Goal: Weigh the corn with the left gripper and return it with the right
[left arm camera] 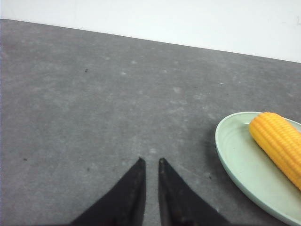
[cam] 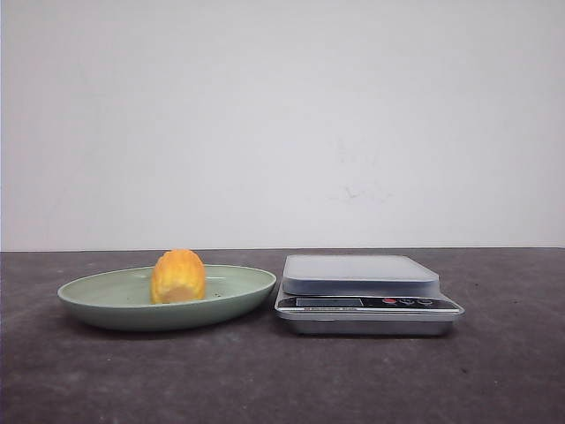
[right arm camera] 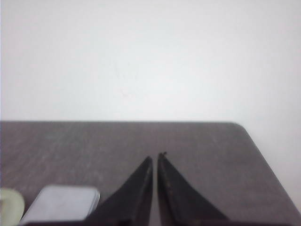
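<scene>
The corn (cam: 178, 276) is a short yellow-orange cob lying on a pale green plate (cam: 97, 291) left of centre on the dark table. A silver kitchen scale (cam: 360, 274) stands right beside the plate. Neither gripper shows in the front view. In the left wrist view my left gripper (left arm camera: 150, 161) is shut and empty above bare table, with the plate (left arm camera: 235, 155) and corn (left arm camera: 277, 141) apart from it at the frame's right edge. In the right wrist view my right gripper (right arm camera: 155, 156) is shut and empty, with the scale (right arm camera: 63, 201) off to one side.
A white wall stands behind the table. The table's far right corner (right arm camera: 240, 126) shows in the right wrist view. Bare dark table lies in front of the plate and scale.
</scene>
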